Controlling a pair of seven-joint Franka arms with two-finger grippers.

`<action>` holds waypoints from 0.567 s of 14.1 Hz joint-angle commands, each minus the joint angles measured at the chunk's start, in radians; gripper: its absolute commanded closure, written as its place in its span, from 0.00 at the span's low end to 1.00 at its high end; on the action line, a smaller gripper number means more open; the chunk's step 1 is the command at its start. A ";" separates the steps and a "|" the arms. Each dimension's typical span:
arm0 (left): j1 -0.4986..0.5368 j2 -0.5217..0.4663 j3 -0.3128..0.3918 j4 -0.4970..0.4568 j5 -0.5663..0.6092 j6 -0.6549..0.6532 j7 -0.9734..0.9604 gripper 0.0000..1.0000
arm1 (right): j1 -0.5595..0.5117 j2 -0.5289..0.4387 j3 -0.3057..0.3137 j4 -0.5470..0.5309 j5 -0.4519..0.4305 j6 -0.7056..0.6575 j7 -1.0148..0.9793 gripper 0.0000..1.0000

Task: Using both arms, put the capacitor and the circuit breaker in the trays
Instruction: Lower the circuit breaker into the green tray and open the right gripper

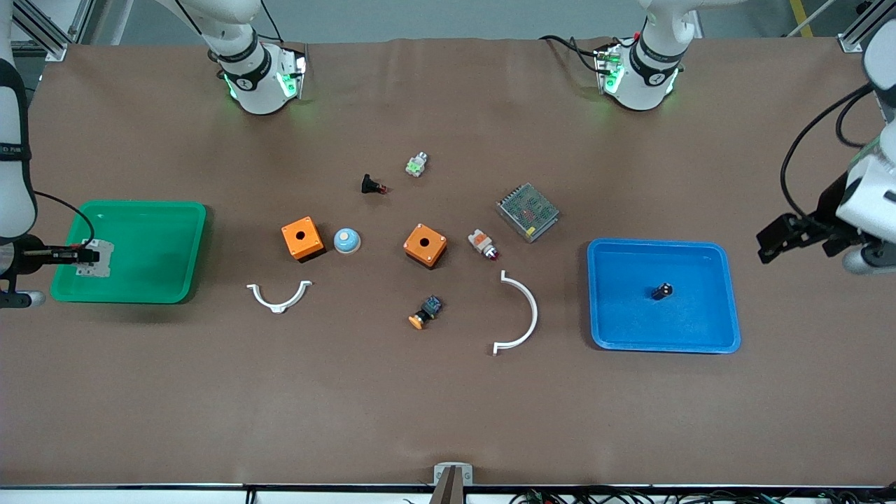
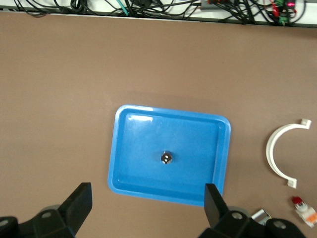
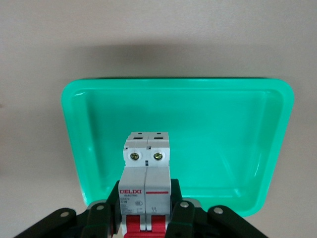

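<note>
Front view: the right gripper (image 1: 82, 255) is clamped on the circuit breaker (image 1: 96, 257) over the green tray (image 1: 168, 213). Judgement: lower it until the breaker sits flat on the tray floor, then release. The capacitor (image 1: 662, 290) already lies in the blue tray (image 1: 728, 294). The left gripper (image 1: 770, 245) hangs over the bench (image 1: 448, 406) beside that tray, still moving. Loose parts (orange boxes, white brackets, a push-button) lie mid-bench, well apart from both trays; nothing obstructs.

Left wrist view: the left gripper's fingers (image 2: 79, 201) stand wide apart and empty, the capacitor below in the tray.

Right wrist view: the breaker is pinched at its red-switch end, upright over the tray floor.
</note>
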State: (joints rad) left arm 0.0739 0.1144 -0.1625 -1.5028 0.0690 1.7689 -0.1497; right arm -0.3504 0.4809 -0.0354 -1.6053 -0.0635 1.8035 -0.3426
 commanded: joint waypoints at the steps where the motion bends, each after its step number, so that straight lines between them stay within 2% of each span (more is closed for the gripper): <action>1: 0.000 -0.070 0.011 -0.017 -0.051 -0.084 0.080 0.00 | -0.055 0.039 0.020 -0.004 -0.022 0.052 -0.059 0.78; 4: -0.032 -0.113 0.047 -0.019 -0.052 -0.186 0.090 0.00 | -0.070 0.047 0.020 -0.080 -0.025 0.146 -0.059 0.77; 6: -0.034 -0.133 0.051 -0.020 -0.051 -0.226 0.094 0.00 | -0.071 0.047 0.020 -0.146 -0.025 0.242 -0.059 0.77; 8: -0.037 -0.148 0.052 -0.022 -0.052 -0.253 0.093 0.00 | -0.078 0.047 0.020 -0.177 -0.025 0.269 -0.059 0.77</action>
State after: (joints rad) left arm 0.0485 -0.0022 -0.1267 -1.5042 0.0338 1.5418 -0.0782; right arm -0.4051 0.5521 -0.0354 -1.7367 -0.0646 2.0449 -0.3975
